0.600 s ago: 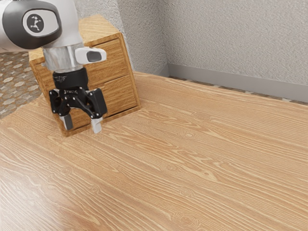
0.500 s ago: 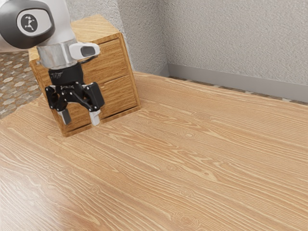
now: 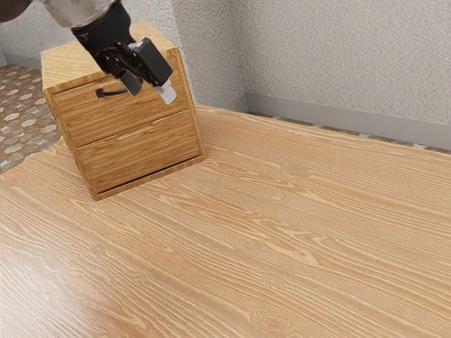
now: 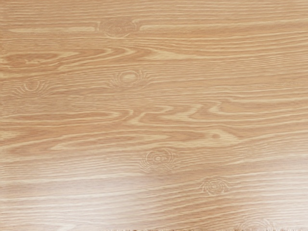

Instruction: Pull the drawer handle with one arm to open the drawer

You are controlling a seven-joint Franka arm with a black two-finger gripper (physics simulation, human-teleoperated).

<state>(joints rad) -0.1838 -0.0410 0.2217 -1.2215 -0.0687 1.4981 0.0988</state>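
A small wooden cabinet [image 3: 120, 134] with two drawers stands at the back left of the exterior view. Both drawers sit flush with its front. The upper drawer [image 3: 116, 105] carries a thin black handle [image 3: 109, 91] near its middle. My black gripper [image 3: 150, 93] hangs tilted in front of the upper drawer's top edge, just to the exterior view's right of the handle. Its fingers are apart, open, with nothing between them and clear of the handle. The wrist view looks onto a wood-grain surface [image 4: 154, 115].
The wooden table [image 3: 282, 232] stretches wide to the exterior view's right and front of the cabinet. A grey textured wall [image 3: 338, 49] with a baseboard runs behind it. Patterned floor [image 3: 21, 105] lies at the far left.
My hand has risen from in front of the lower drawer to the upper drawer's top edge and tilted over. The handle, hidden before, now shows. The fingers stay apart.
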